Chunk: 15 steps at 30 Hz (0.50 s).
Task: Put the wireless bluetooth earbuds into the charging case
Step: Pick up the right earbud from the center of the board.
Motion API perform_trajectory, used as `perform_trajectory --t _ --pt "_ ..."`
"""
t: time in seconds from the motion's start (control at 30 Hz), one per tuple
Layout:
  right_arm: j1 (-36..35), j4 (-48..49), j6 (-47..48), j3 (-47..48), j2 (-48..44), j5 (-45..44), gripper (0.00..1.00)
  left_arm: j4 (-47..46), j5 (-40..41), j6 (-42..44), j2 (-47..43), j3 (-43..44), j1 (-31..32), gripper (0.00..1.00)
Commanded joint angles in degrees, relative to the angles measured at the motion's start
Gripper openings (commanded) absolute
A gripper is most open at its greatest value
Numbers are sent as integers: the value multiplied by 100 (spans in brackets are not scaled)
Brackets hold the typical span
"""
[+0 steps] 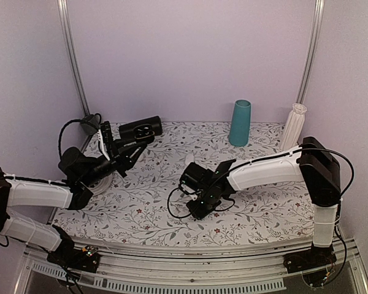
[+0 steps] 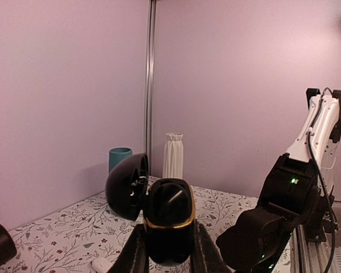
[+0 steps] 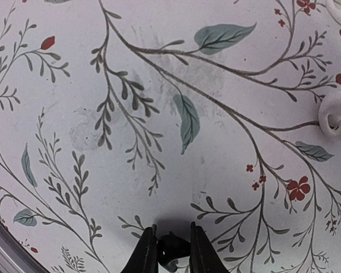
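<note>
While left gripper (image 2: 169,250) clamps black case (image 2: 169,219) low on its body and holds it raised above table (image 1: 141,208), likely so sockets stay reachable, right gripper (image 3: 169,253) sits down on table near middle. Its fingers pinch small black earbud (image 3: 171,244), probably ready to carry to case. Case upright, mouth tilted up, lid (image 2: 127,185) swung open to one side. From above, lid lies toward back of case. Earbud mostly hidden between fingers, direction cannot be told. Second earbud not found.
</note>
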State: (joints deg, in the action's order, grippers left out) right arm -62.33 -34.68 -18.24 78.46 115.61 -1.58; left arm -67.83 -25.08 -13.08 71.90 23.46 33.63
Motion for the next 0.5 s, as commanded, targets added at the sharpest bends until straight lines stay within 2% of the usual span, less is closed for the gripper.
perform_trajectory --t 0.0,0.27,0.47 --pt "63 334 -56 -148 -288 19 15 -2 30 46 44 -60 12 0" --pt "370 921 -97 -578 -1122 17 15 -92 -149 -115 338 10 -116 0" --pt "594 1368 47 -643 -1858 98 15 -111 -641 -115 597 180 -251 0"
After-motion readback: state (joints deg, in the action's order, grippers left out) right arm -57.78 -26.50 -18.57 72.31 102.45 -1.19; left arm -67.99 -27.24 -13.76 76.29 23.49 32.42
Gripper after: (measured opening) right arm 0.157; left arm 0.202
